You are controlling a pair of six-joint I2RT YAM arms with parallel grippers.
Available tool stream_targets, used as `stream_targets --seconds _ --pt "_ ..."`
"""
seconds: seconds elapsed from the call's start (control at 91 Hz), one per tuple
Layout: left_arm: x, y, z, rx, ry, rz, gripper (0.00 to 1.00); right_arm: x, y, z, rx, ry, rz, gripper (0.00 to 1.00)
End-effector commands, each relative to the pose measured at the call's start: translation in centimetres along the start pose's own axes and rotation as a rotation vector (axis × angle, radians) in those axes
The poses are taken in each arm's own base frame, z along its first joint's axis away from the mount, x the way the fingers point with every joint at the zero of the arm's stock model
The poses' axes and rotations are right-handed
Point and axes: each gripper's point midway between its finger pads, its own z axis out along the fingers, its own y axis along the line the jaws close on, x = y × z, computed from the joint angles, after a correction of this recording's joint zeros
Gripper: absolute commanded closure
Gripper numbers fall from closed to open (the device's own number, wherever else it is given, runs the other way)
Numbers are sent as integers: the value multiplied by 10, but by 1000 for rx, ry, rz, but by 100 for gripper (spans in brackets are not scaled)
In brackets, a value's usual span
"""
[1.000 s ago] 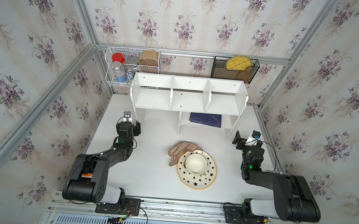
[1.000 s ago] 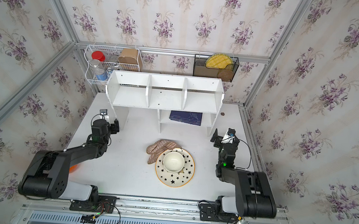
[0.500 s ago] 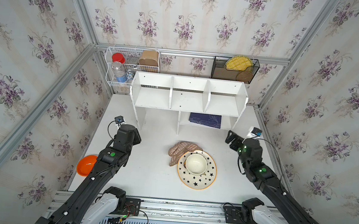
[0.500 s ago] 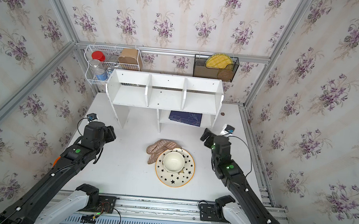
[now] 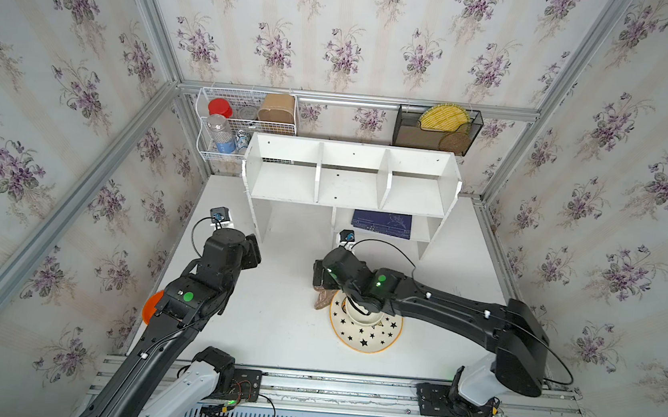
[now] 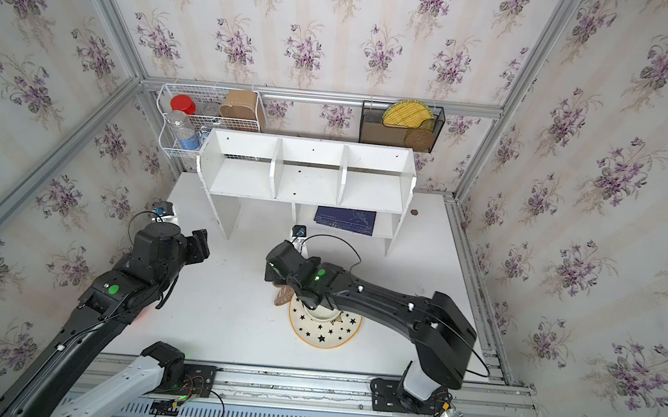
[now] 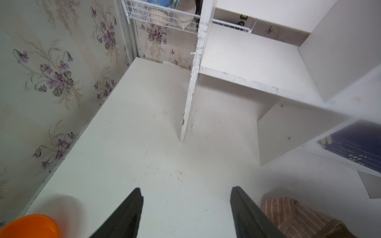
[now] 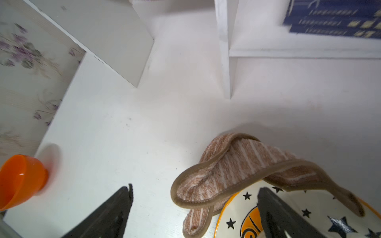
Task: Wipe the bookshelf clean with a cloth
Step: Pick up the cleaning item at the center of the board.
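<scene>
white tabletop (image 5: 270, 328) is carrying a pinkish-tan striped cloth (image 8: 237, 171) draping onto a star-patterned plate (image 8: 235, 208); right gripper (image 8: 194, 187) is hovering released above it, likely for pickup; left gripper (image 7: 186, 188) is moving released

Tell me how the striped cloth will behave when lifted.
Likely floppy: the cloth lies in soft folds, draped over the plate rim. Probably light and grippy, given its terry pile. Lifting may drag its end across the plate.

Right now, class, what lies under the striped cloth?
One end of the cloth drapes over the rim of the star-patterned plate; the rest lies on the white table. Anything beneath its folds is hidden.
</scene>
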Motion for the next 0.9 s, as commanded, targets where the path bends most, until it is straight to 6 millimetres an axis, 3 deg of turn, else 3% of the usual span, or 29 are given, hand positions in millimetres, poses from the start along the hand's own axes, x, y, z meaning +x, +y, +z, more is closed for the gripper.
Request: stream_targets --seconds 0.0,0.198,0.308,0.495,0.604,0.681,0.89 --pt "-23 3 -6 -24 -77 25 27 22 -3 16 40 95 -32 4" --pt "-17 -1 2 -23 -37 1 26 39 8 47 16 163 -79 9" --pt "-15 0 6 -38 -28 11 24 48 5 63 15 193 -77 15" --pt "-27 10 9 -123 14 22 19 66 -12 79 36 219 -77 24" --pt "-43 4 14 -93 36 -16 20 72 -18 84 37 235 -71 32" --pt "-56 -2 19 -65 20 -32 19 71 -20 87 34 231 -78 44" --pt "-79 3 34 -75 14 -89 21 57 -23 86 19 200 -76 94"
